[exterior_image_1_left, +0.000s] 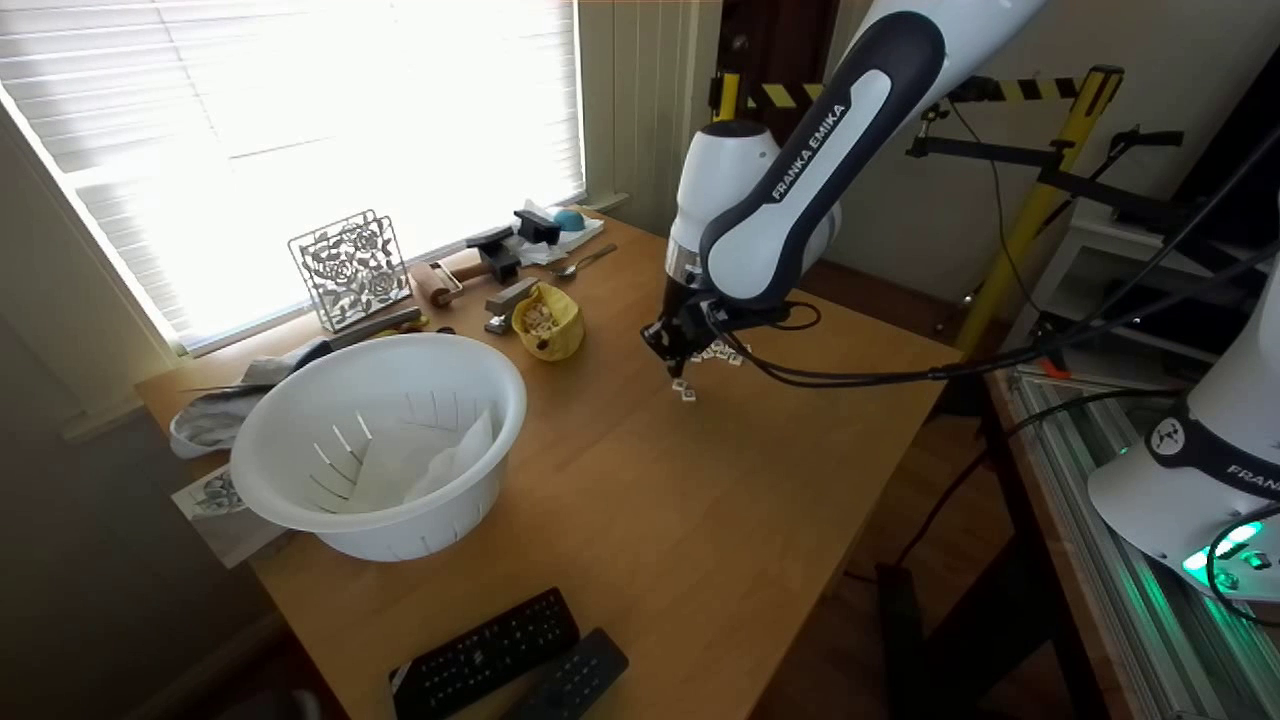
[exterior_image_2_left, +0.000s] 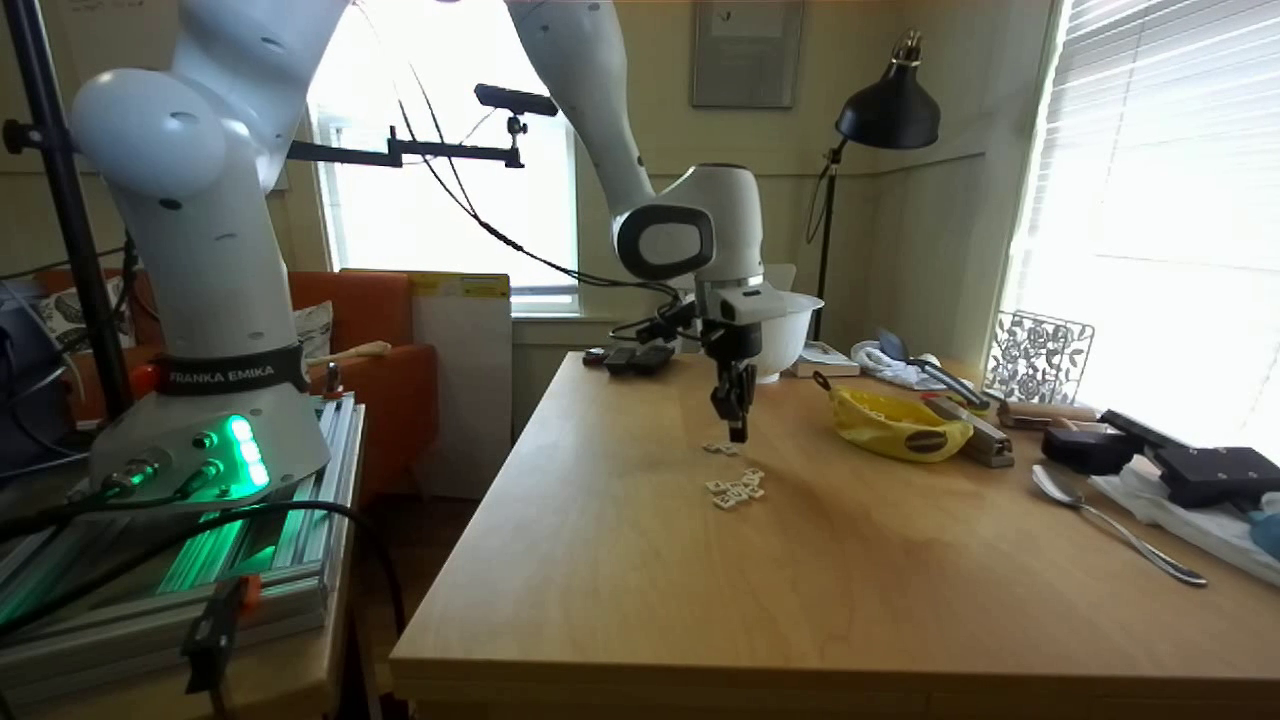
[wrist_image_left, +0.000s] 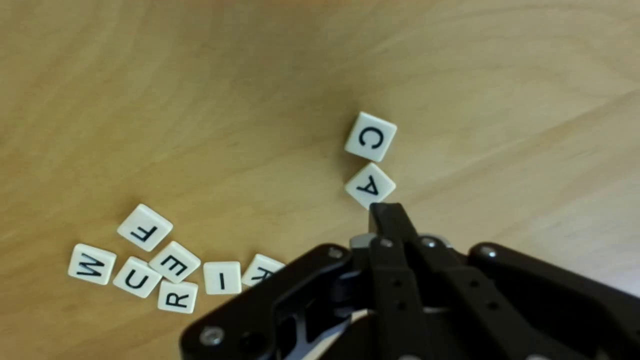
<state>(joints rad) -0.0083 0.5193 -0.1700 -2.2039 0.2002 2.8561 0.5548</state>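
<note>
The black gripper (wrist_image_left: 389, 212) is clenched, its tips together, and in the wrist view it overlaps the bottom corner of a white tile lettered A (wrist_image_left: 370, 184); whether they touch cannot be told. A tile lettered C (wrist_image_left: 370, 136) lies just beside the A, almost corner to corner. To the left in that view, a loose cluster of letter tiles (wrist_image_left: 175, 261) shows W, F, U, E, R and I, with one more tile (wrist_image_left: 260, 268) partly hidden by the gripper. All lie face up on a wooden table (wrist_image_left: 200, 125). Farther off, in both exterior views, are a yellow pouch (exterior_image_1_left: 565, 335) and, farther still, a large white slotted bowl (exterior_image_1_left: 430, 525); two dark remotes (exterior_image_1_left: 490, 655) lie side by side near the table's edge. A metal rack patterned with roses (exterior_image_1_left: 350, 265) stands before the window (exterior_image_1_left: 400, 120). Farthest back, in an exterior view, is a black lamp (exterior_image_2_left: 888, 108).
</note>
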